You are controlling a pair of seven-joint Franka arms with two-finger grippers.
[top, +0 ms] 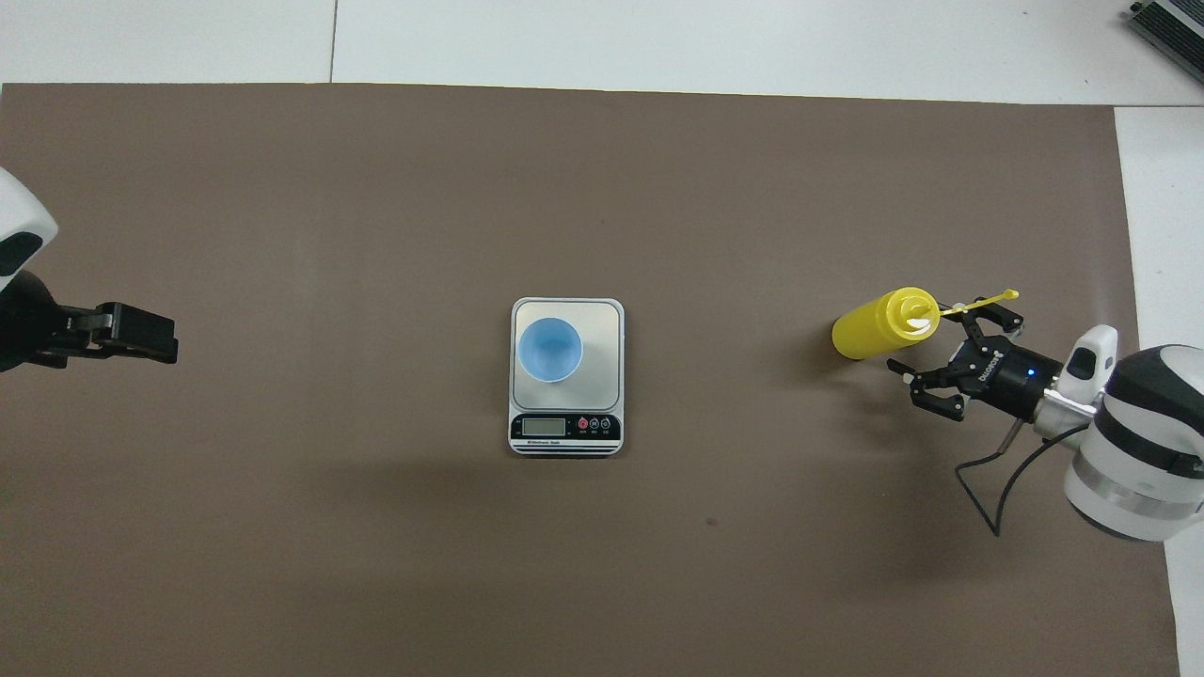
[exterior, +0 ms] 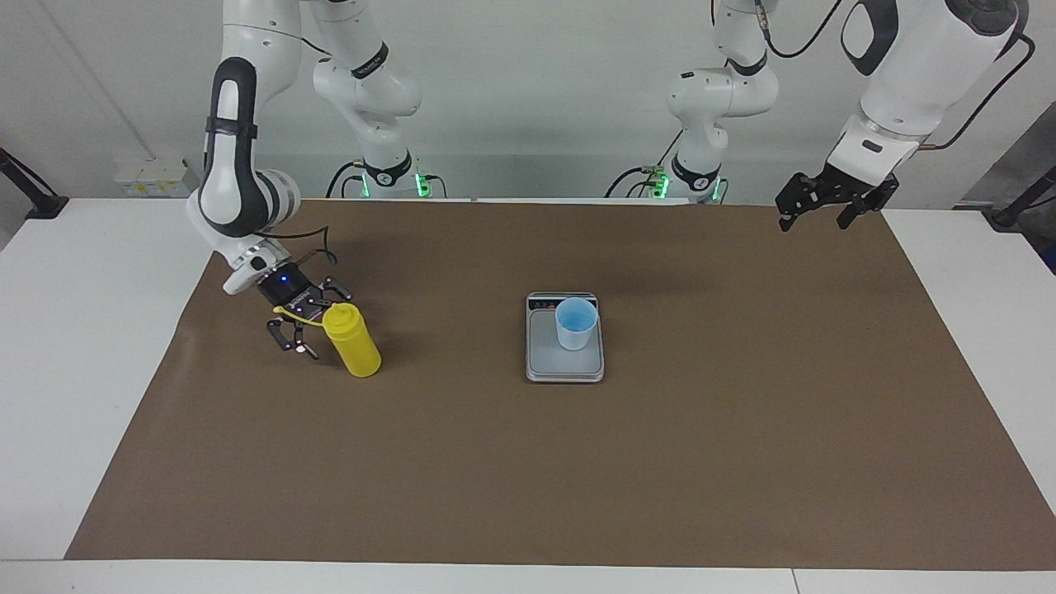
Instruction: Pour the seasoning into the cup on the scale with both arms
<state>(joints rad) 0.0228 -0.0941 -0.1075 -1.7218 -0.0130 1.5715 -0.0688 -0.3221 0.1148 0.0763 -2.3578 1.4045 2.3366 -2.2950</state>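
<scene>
A: Bottle (exterior: 352, 351)?
B: Upright on the mat, right arm's end; right gripper (exterior: 304, 328) spread beside its top.
A: Cup (exterior: 575, 323)?
B: On scale (exterior: 564, 366), mid-table.
A: Left gripper (exterior: 827, 200)?
B: Spread, waiting over the mat's corner.

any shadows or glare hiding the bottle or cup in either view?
Facing view: bottle stands upright, soft shadow on the mat beside it; cup evenly lit, no glare. Overhead view: bottle and open right claw cast faint shadows; nothing is hidden.

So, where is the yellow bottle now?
The bottle stands upright on the brown mat toward the right arm's end of the table, beside the open right gripper, well apart from the scale.
</scene>
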